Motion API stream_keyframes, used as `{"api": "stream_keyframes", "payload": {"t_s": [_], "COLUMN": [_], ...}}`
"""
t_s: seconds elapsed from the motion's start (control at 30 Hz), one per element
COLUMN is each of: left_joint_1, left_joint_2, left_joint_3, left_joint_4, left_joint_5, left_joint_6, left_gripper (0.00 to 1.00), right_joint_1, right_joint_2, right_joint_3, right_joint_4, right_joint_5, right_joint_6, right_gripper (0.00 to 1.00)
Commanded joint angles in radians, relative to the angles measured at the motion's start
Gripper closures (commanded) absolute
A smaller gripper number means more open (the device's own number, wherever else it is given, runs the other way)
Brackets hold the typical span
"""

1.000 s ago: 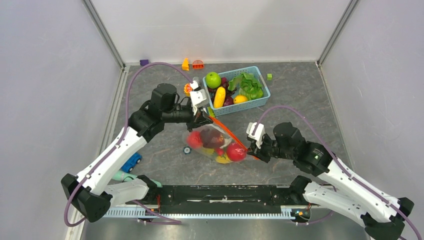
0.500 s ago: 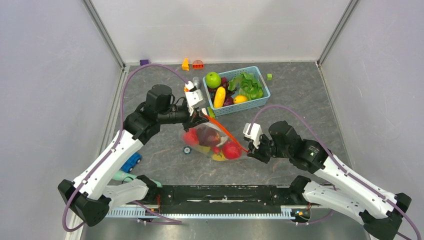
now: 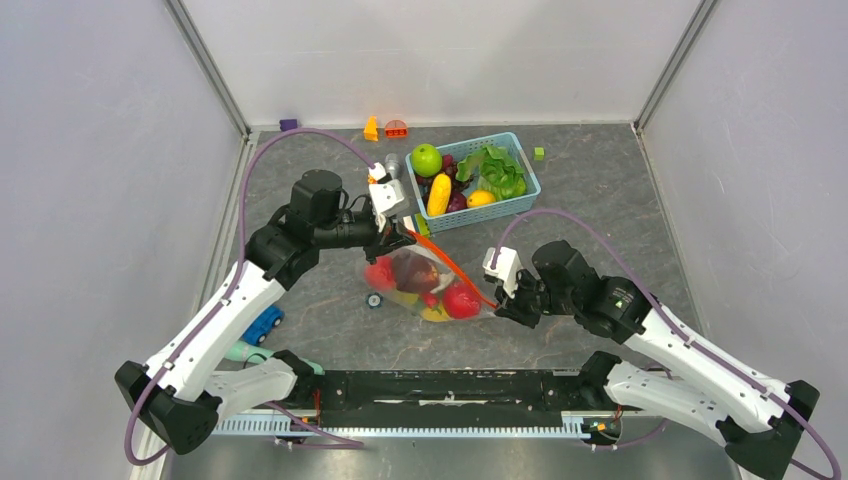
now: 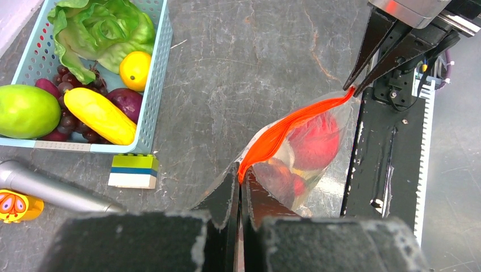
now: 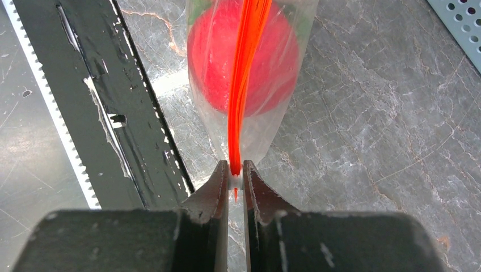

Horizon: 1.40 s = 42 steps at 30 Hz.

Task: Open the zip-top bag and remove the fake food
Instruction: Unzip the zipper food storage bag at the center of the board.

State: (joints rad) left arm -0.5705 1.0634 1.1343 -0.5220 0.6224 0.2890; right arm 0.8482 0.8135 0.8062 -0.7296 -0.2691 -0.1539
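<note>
The zip-top bag (image 3: 430,285) hangs stretched between my two grippers just above the table, its orange-red zip strip (image 4: 289,122) running from one to the other. Through the clear plastic shows fake food: a red fruit (image 3: 461,300), a dark maroon piece (image 3: 420,272), another red piece (image 3: 381,275) and a yellow one (image 3: 435,314). My left gripper (image 4: 240,181) is shut on the bag's corner at the strip's end. At the other end my right gripper (image 5: 236,173) is shut on the strip (image 5: 244,73), with a small white piece between its jaws, and the red fruit (image 5: 272,62) just beyond.
A light-blue basket (image 3: 470,217) behind the bag holds a green apple (image 3: 426,159), lettuce (image 3: 497,170) and other produce. A lego block (image 4: 133,170) and a silver toy (image 4: 51,190) lie beside it. A blue car (image 3: 262,324) and a small wheel (image 3: 373,299) sit at the left.
Both grippers have hardly moved, with the bag held between them. Both grips are unchanged.
</note>
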Motion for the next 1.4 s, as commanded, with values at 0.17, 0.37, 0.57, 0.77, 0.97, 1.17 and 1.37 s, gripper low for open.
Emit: {"api": "stream_keyframes", "payload": {"t_s": [0.17, 0.37, 0.57, 0.77, 0.97, 1.17, 1.37], "left_joint_1": [0.018, 0.018, 0.017, 0.017, 0.017, 0.017, 0.014], "left_joint_2": [-0.040, -0.026, 0.014, 0.022, 0.018, 0.025, 0.035], "left_joint_3": [0.005, 0.004, 0.005, -0.005, -0.018, -0.019, -0.016], "left_joint_4": [0.069, 0.083, 0.121, 0.145, 0.154, 0.154, 0.155], "left_joint_5": [-0.026, 0.010, 0.104, 0.156, 0.164, 0.182, 0.232], "left_joint_6": [0.040, 0.026, -0.016, -0.031, -0.031, -0.030, -0.031], "left_gripper": [0.98, 0.98, 0.98, 0.98, 0.98, 0.98, 0.98], "right_joint_1": [-0.001, -0.001, -0.001, -0.001, -0.001, -0.003, -0.013], "right_joint_2": [0.000, -0.005, 0.013, 0.032, 0.072, 0.067, 0.111], "right_joint_3": [0.036, 0.045, 0.096, 0.154, 0.186, 0.187, 0.245], "right_joint_4": [-0.067, -0.031, 0.064, 0.202, 0.257, 0.309, 0.305], "right_joint_5": [-0.001, 0.010, 0.011, 0.077, 0.163, 0.224, 0.184], "right_joint_6": [0.011, 0.008, 0.020, 0.060, 0.065, 0.034, -0.029], "right_gripper": [0.97, 0.78, 0.50, 0.30, 0.31, 0.44, 0.47]}}
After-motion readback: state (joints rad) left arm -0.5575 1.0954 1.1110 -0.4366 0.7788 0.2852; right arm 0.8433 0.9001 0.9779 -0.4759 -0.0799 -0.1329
